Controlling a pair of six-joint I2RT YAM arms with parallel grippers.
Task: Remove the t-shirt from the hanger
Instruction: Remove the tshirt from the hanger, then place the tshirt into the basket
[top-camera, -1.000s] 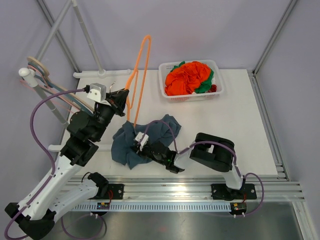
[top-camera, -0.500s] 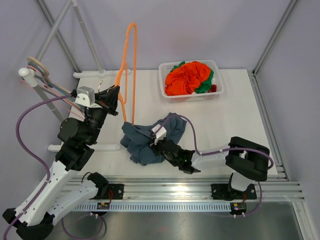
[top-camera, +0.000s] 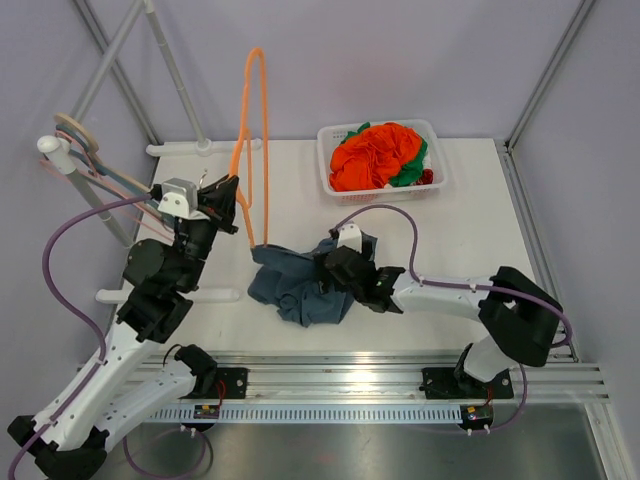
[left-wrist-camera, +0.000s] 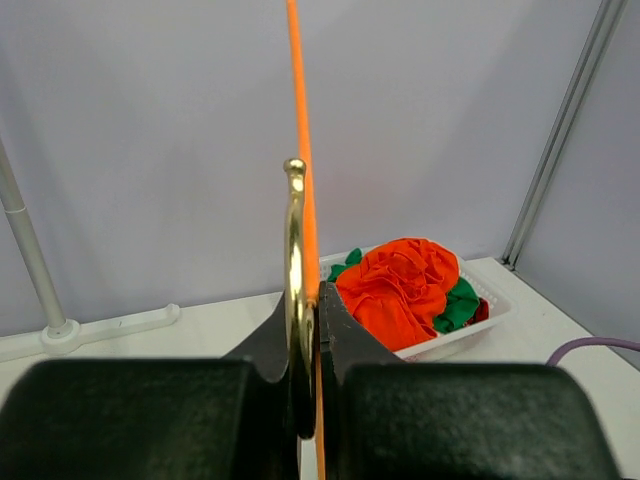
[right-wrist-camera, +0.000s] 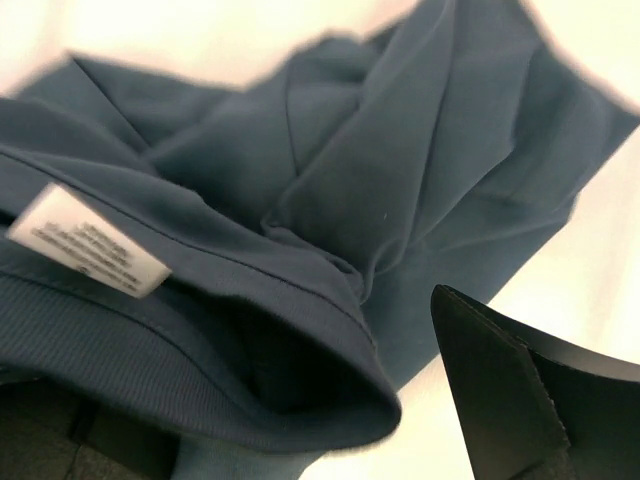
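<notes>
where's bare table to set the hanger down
Widest bare patch: the right side of the table, between the basket and the right arm. A narrower strip runs between the hanger and the basket. The centre is crowded: the t-shirt, the right gripper over it, and the left gripper holding the hanger.

Lab test cell: aluminium frame (top-camera: 537, 90), white table (top-camera: 480, 230).

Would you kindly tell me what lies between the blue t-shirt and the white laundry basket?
In the top view, only bare table, crossed by a looping purple cable, separates the t-shirt from the basket.
</notes>
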